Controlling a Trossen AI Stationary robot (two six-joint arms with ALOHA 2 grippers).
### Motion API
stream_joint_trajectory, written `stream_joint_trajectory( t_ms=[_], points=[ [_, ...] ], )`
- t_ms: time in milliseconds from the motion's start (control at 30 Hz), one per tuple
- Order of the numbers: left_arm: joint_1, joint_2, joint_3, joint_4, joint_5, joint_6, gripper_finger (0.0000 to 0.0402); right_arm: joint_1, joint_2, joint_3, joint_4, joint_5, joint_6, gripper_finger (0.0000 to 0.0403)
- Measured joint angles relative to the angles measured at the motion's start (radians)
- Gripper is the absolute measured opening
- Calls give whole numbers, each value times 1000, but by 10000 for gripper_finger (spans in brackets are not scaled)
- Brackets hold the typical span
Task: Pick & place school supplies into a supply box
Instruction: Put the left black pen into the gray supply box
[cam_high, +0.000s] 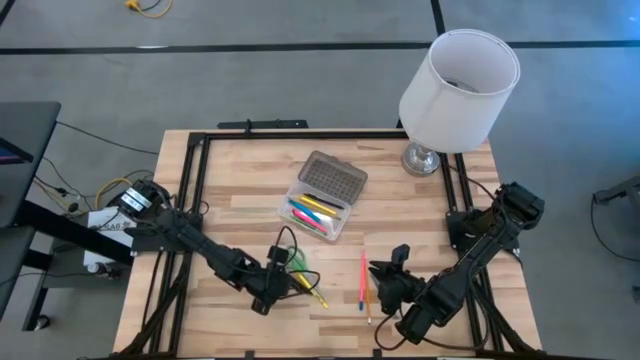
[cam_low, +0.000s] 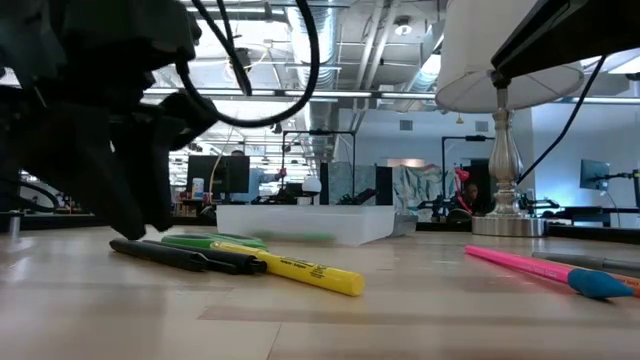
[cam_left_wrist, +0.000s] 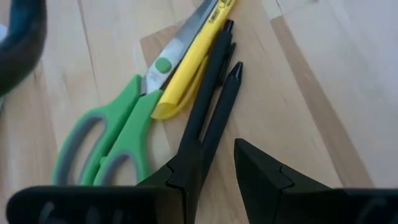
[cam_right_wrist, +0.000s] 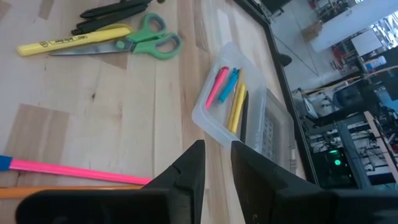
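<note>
Two black pens (cam_left_wrist: 217, 81), a yellow marker (cam_left_wrist: 186, 68) and green-handled scissors (cam_left_wrist: 112, 143) lie flat side by side on the table. My left gripper (cam_left_wrist: 214, 171) is open and slants down low over the black pens' near ends (cam_low: 130, 246), which run in between its fingers. The supply box (cam_high: 320, 205) stands mid-table with its grey lid (cam_high: 335, 176) folded back. Pink, blue and yellow pens lie inside it (cam_right_wrist: 227, 93). My right gripper (cam_right_wrist: 217, 165) hovers open and holds nothing, beside a pink pencil (cam_high: 362, 278) near the front edge. My left gripper stands over the black pens' near ends (cam_left_wrist: 208, 146), coming from above at a slant and lying roughly along them. One finger (cam_left_wrist: 183, 177) covers the spot, so I cannot tell whether it touches the pens. They lie flat on the table.
A white-shaded lamp (cam_high: 455, 90) stands at the far right corner on a silver base (cam_low: 505, 218). An orange pencil (cam_right_wrist: 62, 191) lies next to the pink one (cam_right_wrist: 74, 169). Black frame rails (cam_high: 195, 190) run along the table's left, right and far edges.
</note>
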Motion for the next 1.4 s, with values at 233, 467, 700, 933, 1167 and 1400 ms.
stream_joint_trajectory(
  t_ms=[233, 467, 700, 933, 1167, 1400],
  points=[
    [22, 0, -35, 35, 16, 4, 91, 0, 0, 0, 0, 0, 0, 74],
    [34, 0, -55, 51, 51, 2, 91, 0, 0, 0, 0, 0, 0, 74],
    [34, 0, -55, 54, 84, -30, 91, 0, 0, 0, 0, 0, 1, 74],
    [24, -1, -53, -9, 106, -137, 91, 0, 1, 0, 1, -1, 1, 74],
    [-4, -4, -50, -64, 120, -259, 91, 0, 1, 0, 4, -1, 1, 74],
    [-27, -5, -50, -103, 126, -320, 91, 0, 1, 0, 5, -1, 1, 74]
  ],
)
